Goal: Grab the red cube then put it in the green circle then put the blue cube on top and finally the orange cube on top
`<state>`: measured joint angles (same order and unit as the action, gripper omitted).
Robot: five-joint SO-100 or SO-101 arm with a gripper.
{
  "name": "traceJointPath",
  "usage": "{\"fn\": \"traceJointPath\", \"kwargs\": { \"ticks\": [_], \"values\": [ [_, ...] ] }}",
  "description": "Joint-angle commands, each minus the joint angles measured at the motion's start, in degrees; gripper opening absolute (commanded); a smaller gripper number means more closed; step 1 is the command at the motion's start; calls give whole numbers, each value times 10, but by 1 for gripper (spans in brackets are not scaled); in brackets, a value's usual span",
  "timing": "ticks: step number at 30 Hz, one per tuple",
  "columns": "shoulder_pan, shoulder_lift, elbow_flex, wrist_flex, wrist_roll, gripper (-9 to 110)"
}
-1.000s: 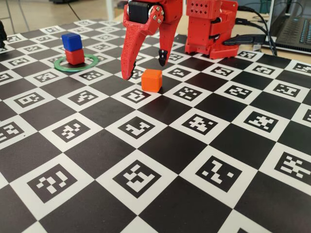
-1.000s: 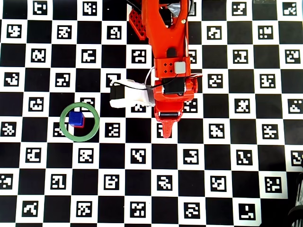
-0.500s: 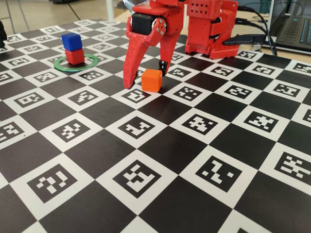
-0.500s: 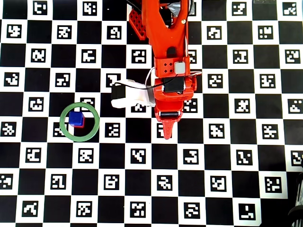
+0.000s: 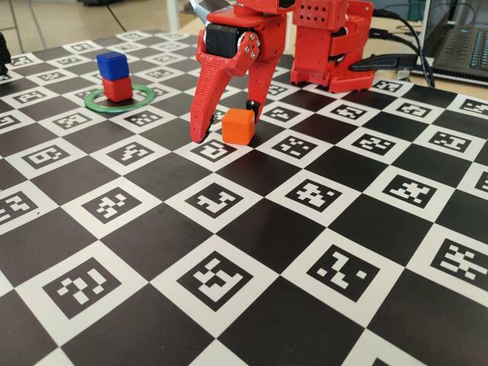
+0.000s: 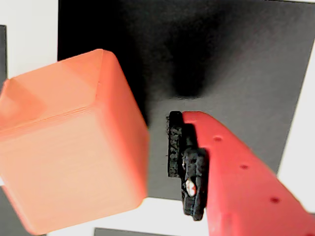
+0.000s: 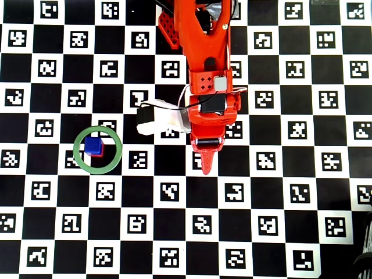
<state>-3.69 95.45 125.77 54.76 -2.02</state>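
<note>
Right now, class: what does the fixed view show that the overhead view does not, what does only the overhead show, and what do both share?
Only the fixed view shows the orange cube, sitting between the open fingers of the tool; the arm hides it from above. Only the overhead view shows the green circle as a full ring, with board squares on every side of it. Both show the blue cube stacked on the red cube inside the ring.

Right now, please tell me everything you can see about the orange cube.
The orange cube is small, bright orange and plain, seemingly matte plastic with slightly rounded edges. It sits flat and upright on the checkered board, between the open fingers of the red gripper. In the wrist view a dark gap separates the cube from the black-padded fingertip, so that finger is not touching it. The overhead view hides the cube under the arm.
</note>
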Motion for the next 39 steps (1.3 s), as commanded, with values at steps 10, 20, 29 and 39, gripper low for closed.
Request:
{"fn": "traceJointPath", "kwargs": {
  "ticks": [10, 20, 29, 39],
  "values": [
    [18, 37, -2, -13, -56, 49],
    [25, 38, -2, -10, -107, 49],
    [15, 39, -3, -6, -141, 49],
    [5, 40, -4, -5, -168, 48]
  ]
}}
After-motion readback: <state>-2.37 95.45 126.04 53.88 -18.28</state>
